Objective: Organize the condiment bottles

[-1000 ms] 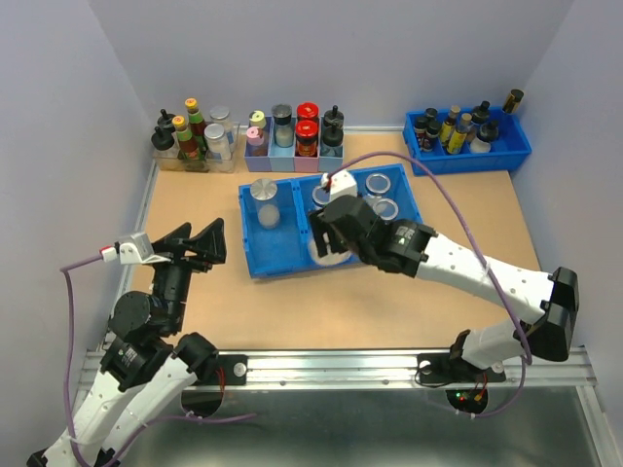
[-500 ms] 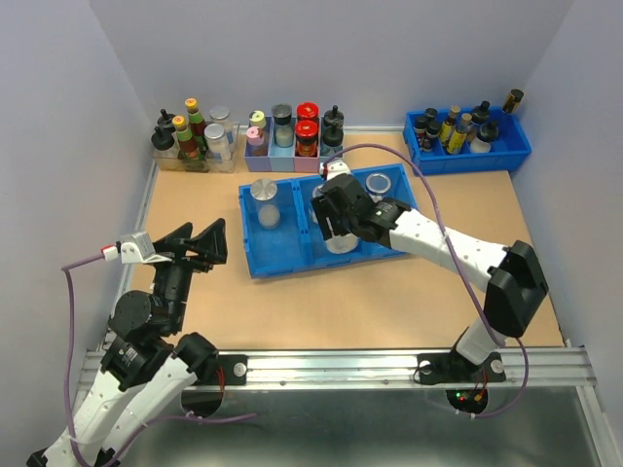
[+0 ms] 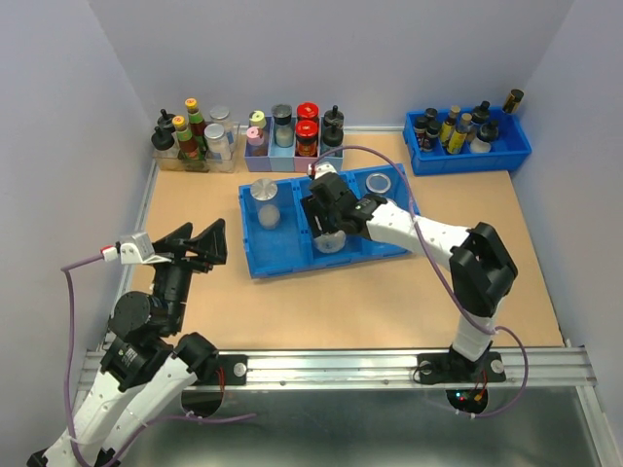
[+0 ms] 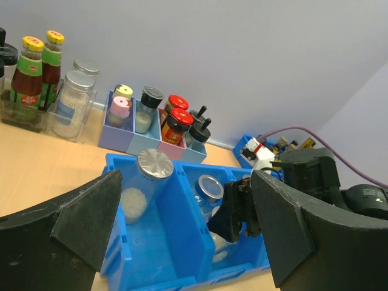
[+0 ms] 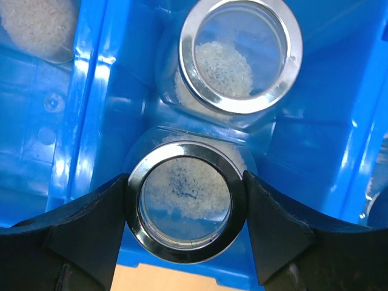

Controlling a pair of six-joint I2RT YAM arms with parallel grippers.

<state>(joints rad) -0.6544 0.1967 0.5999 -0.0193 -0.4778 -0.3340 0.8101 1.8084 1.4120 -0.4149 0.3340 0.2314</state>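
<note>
Right gripper (image 5: 185, 213) carried jar (image 5: 185, 199) farther back, apparently clamped.

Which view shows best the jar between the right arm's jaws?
The right wrist view: it looks straight down into the jar, with its silver rim and both jaws clear. In the top external view the right arm hides most of it; the left wrist view shows only part.

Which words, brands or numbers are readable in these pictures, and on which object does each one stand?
No text is readable in any view.
Green labels on the yellow-capped red sauce bottles: print too blurred.
Yellow labels on the dark bottles in the blue plastic bin: too small.
The clear glass jars with silver rims: no label visible.
</note>
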